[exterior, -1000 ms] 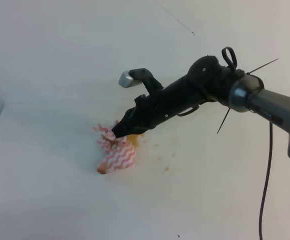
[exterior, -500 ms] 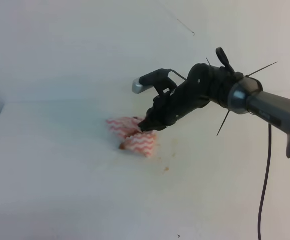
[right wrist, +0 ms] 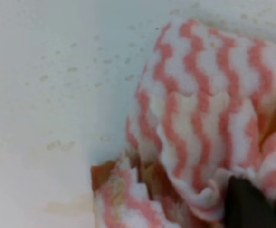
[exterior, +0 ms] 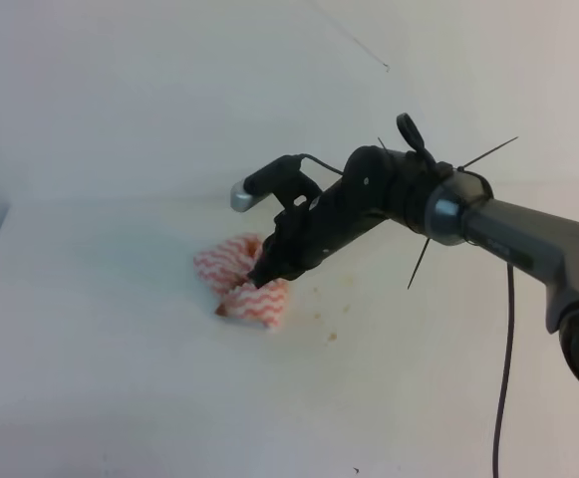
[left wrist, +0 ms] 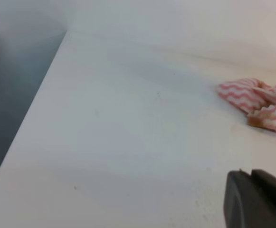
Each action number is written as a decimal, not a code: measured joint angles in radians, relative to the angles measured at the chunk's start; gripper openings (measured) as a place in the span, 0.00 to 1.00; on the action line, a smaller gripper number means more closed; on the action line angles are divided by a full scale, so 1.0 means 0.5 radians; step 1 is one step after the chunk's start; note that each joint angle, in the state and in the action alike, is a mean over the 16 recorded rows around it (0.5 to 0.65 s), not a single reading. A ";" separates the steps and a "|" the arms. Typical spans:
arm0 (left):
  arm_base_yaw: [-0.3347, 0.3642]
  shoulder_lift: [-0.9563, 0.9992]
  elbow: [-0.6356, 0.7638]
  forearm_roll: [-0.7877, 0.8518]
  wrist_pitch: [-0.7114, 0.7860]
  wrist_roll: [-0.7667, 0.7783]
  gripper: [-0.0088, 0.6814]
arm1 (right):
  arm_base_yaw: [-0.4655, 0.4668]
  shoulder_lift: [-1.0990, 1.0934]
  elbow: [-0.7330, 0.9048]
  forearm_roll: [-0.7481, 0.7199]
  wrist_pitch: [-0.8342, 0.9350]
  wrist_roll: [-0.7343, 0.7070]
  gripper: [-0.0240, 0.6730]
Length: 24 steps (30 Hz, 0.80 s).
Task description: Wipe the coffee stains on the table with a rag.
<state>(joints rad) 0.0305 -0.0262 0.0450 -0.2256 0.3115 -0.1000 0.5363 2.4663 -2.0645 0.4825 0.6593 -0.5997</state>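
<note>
The pink-and-white zigzag rag lies bunched on the white table, left of centre. My right gripper reaches in from the right and is shut on the rag's upper right part, pressing it to the tabletop. Of the coffee stains, only small brown spots and faint smears show to the right of the rag. In the right wrist view the rag fills the right of the frame, its lower fold soaked brown, with one dark fingertip on it. The left wrist view shows the rag at far right.
The table's left edge drops to a dark floor. A dark part of the left gripper sits at the bottom right of the left wrist view. A thin cable hangs from the right arm.
The right gripper dragged the rag to the right across the stained patch, then back to the left. The rag has been refolded by the motion.
</note>
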 joint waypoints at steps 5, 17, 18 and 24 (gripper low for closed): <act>0.000 0.000 0.000 0.000 0.000 0.000 0.01 | 0.059 0.000 0.000 -0.054 -0.045 -0.046 0.05; 0.000 0.000 0.000 0.000 0.000 0.000 0.01 | 0.078 -0.006 -0.001 -0.821 -0.053 0.450 0.07; 0.000 0.000 0.000 0.000 0.000 0.000 0.01 | 0.077 -0.007 -0.001 -0.871 -0.050 0.494 0.08; 0.000 0.003 0.000 0.000 0.000 0.000 0.01 | 0.072 -0.053 -0.001 -0.955 -0.040 0.601 0.22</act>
<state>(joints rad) 0.0306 -0.0245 0.0450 -0.2256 0.3115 -0.1000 0.5721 2.4399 -2.0650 0.0053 0.6391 -0.2995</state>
